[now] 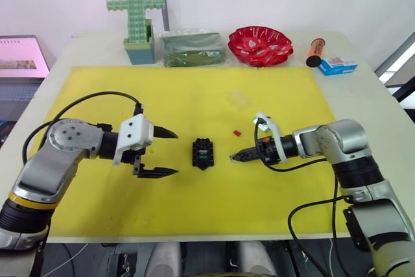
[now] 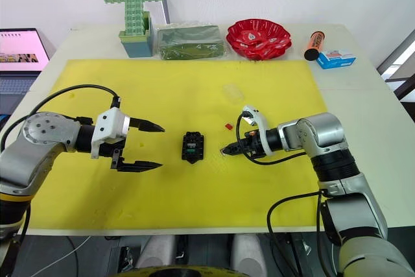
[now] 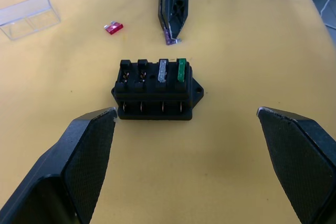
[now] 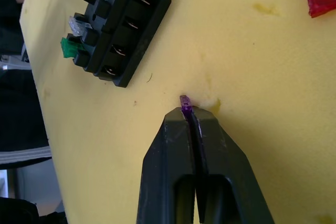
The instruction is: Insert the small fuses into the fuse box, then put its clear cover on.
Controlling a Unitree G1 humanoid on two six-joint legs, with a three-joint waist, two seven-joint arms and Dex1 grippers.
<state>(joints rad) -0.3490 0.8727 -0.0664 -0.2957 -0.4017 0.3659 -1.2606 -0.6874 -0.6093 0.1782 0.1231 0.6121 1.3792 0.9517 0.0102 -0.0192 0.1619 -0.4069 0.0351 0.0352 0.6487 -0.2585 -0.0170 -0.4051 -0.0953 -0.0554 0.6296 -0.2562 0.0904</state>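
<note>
Purple fuse point(image 4: 184, 100) pinched in right hand point(image 4: 190, 113); tiny, stiff, slippery, best gripped by flat sides. Left hand point(image 1: 160, 153) spread beside fuse box point(image 1: 203, 153).

Purple fuse point(image 4: 185, 101) mostly hidden between right hand point(image 4: 189, 116) fingers; clear cover point(image 3: 29, 16) cut by frame edge.

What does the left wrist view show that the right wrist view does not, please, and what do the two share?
The left wrist view shows the open left gripper, the clear cover and the red fuse lying on the yellow mat. The right wrist view shows the right gripper close up, shut on the purple fuse. Both show the fuse box with the grey fuse and green fuse seated side by side.
</note>
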